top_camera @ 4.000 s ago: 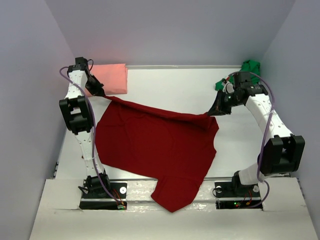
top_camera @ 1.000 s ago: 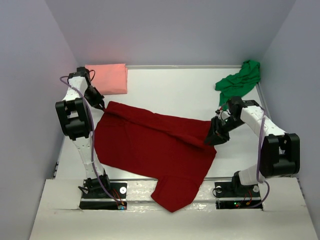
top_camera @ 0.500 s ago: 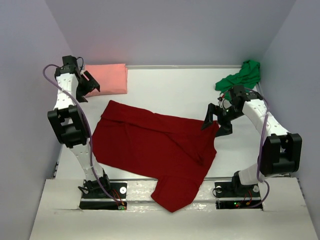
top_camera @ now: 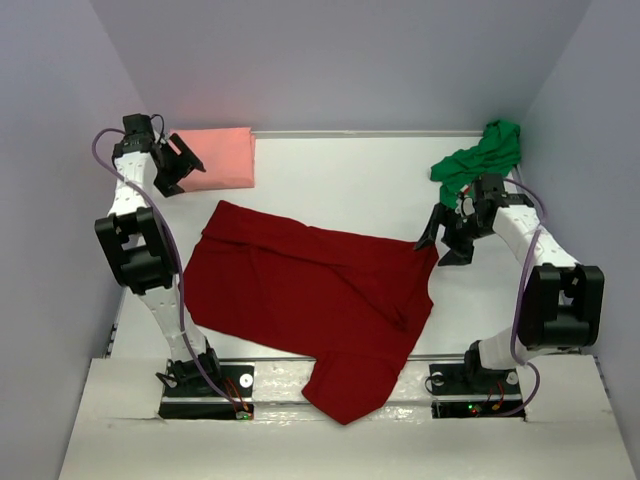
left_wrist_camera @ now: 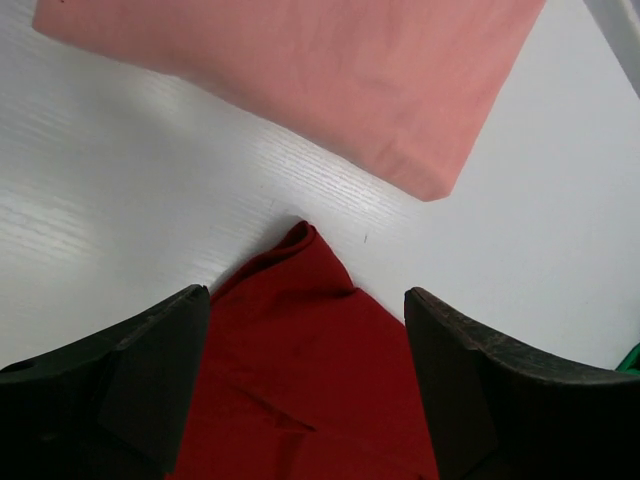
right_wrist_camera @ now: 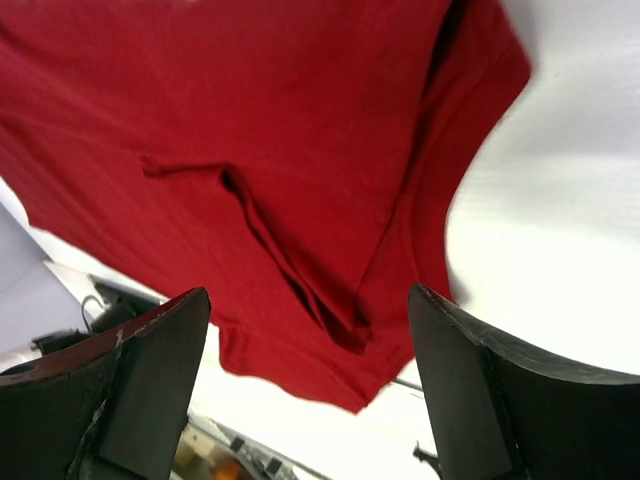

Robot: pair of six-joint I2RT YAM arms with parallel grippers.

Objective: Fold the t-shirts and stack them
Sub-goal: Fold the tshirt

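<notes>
No legible writing in any view; dark red t-shirt (top_camera: 310, 290) lies spread across the middle of the white table (top_camera: 340, 185), far edge folded over in a band, near hem hanging off the table's near edge between the 2 arm bases; salmon pink t-shirt (top_camera: 222, 157) sits folded in the far-left corner, its left corner hidden behind the left arm; green t-shirt (top_camera: 482, 158) is crumpled in the far-right corner, lower part cut off by the right arm.

Left gripper (top_camera: 183, 178) is above the pink shirt's near-left edge, fingers spread wide, gripping nothing; right gripper (top_camera: 441, 245) is just beside the red shirt's right corner, fingers spread wide, gripping nothing; whether it touches the cloth is unclear from the top.

Left wrist view shows what the top does not: the red shirt's pointed corner near the pink stack's corner but apart from it, bare table between them, and a green sliver at the right border; right wrist view shows a raised crease and doubled hem on the red cloth; base hardware at the bottom is blurred.
</notes>
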